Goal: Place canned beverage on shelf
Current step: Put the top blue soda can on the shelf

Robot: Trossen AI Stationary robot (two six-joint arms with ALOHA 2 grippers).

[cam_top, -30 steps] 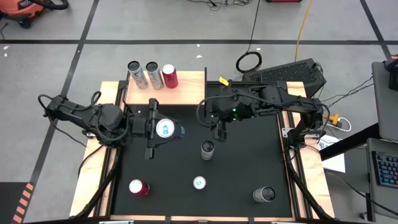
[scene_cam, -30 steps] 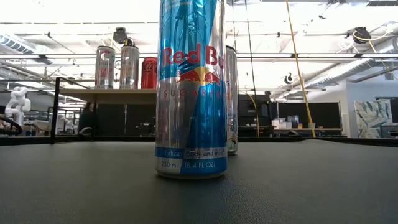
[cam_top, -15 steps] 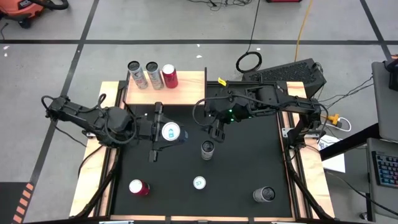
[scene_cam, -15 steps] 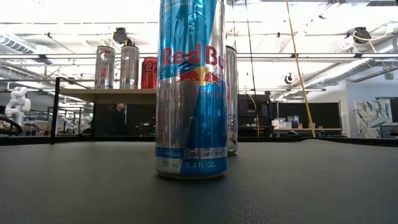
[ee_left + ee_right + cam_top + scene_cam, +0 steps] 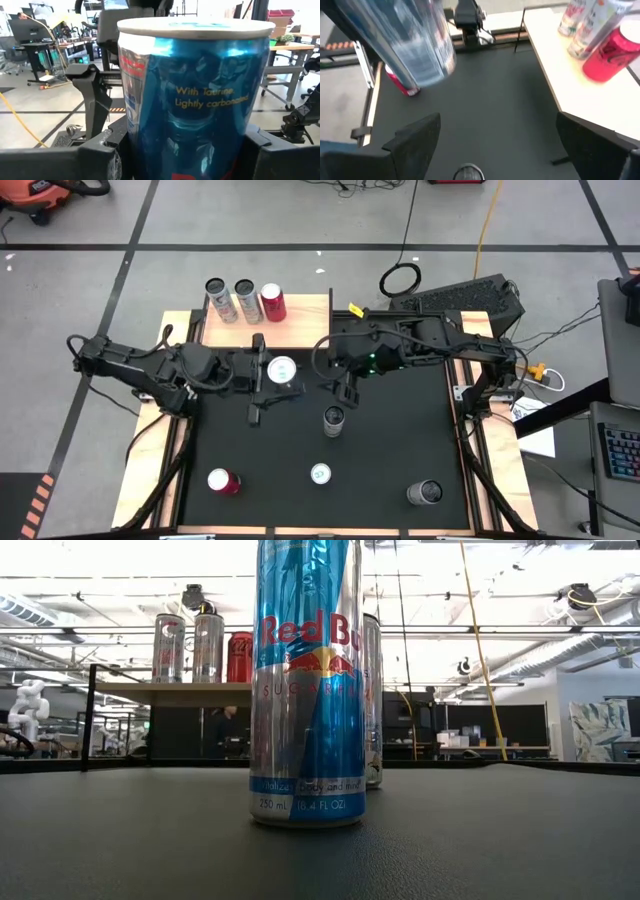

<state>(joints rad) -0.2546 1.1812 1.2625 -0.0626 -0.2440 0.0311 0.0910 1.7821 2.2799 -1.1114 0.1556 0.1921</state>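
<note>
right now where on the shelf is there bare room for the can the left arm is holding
The shelf is bare to the right of the red can. Its left end is crowded by two silver cans and that red one. The left pincer carries the blue can just below the free patch.

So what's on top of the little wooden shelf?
Three cans stand on the shelf: two silver cans and a red can. Nothing hides them.

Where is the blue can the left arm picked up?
In the high view the blue can sits in the left gripper, lifted just in front of the shelf, left of the right gripper.
</note>
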